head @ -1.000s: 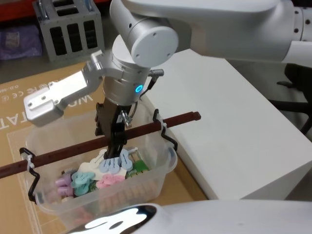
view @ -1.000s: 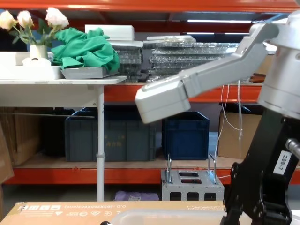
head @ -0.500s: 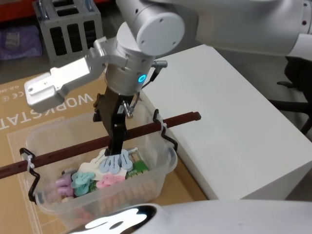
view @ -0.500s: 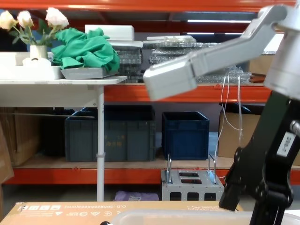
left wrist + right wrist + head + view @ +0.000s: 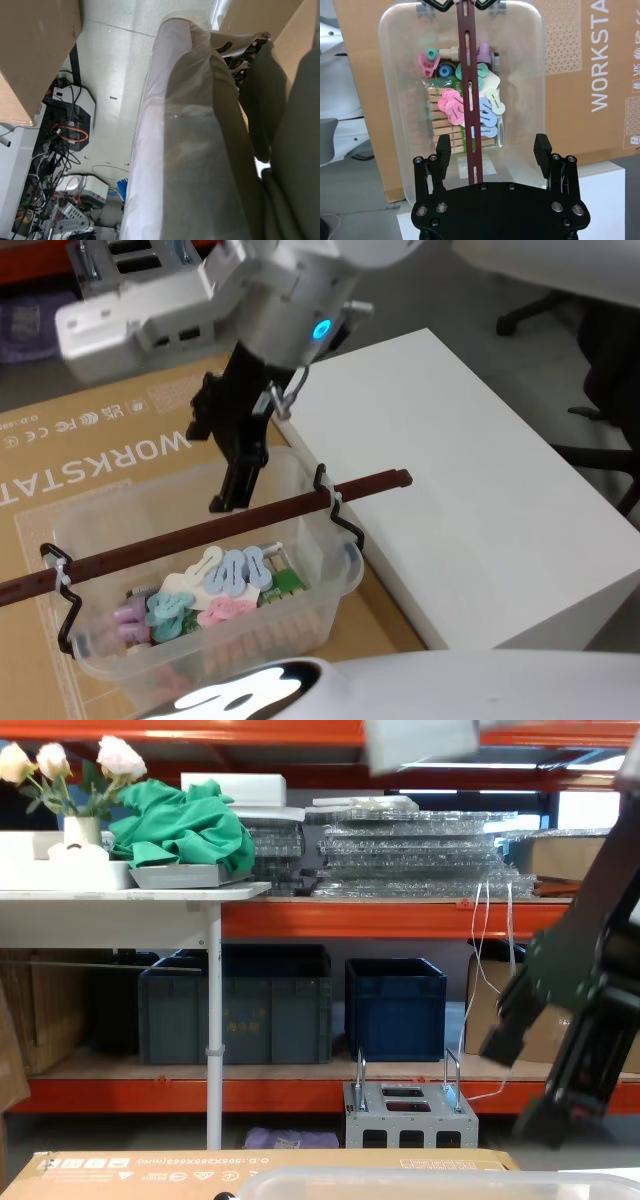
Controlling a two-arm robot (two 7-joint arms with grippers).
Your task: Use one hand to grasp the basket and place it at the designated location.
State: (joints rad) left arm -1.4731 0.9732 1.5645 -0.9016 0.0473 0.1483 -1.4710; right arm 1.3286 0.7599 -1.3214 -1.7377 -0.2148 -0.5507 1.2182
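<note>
The basket (image 5: 320,585) is a translucent whitish tub resting on a cardboard sheet at the lower left of the head view. Pink, teal and blue clips (image 5: 215,590) lie in its bottom. Its thin reddish-brown bar handle (image 5: 160,545) crosses the top from end to end. My right gripper (image 5: 228,480) hangs open just above the handle near the tub's far side, touching nothing. In the right wrist view the handle (image 5: 469,100) runs between the spread fingers (image 5: 443,149) of the gripper (image 5: 492,150), well below them. The chest view shows the gripper (image 5: 540,1070) above the basket rim (image 5: 400,1182).
A white block-shaped table (image 5: 450,470) stands right beside the basket. The cardboard sheet (image 5: 100,450) printed WORKSTATION extends to the left and back. A grey metal rack (image 5: 140,300) sits behind it. Dark blue crates (image 5: 395,1005) stand on a far orange shelf.
My right gripper has risen out of the basket, from down beside the handle to above it, and shifted back. The basket and its handle have stayed put.
</note>
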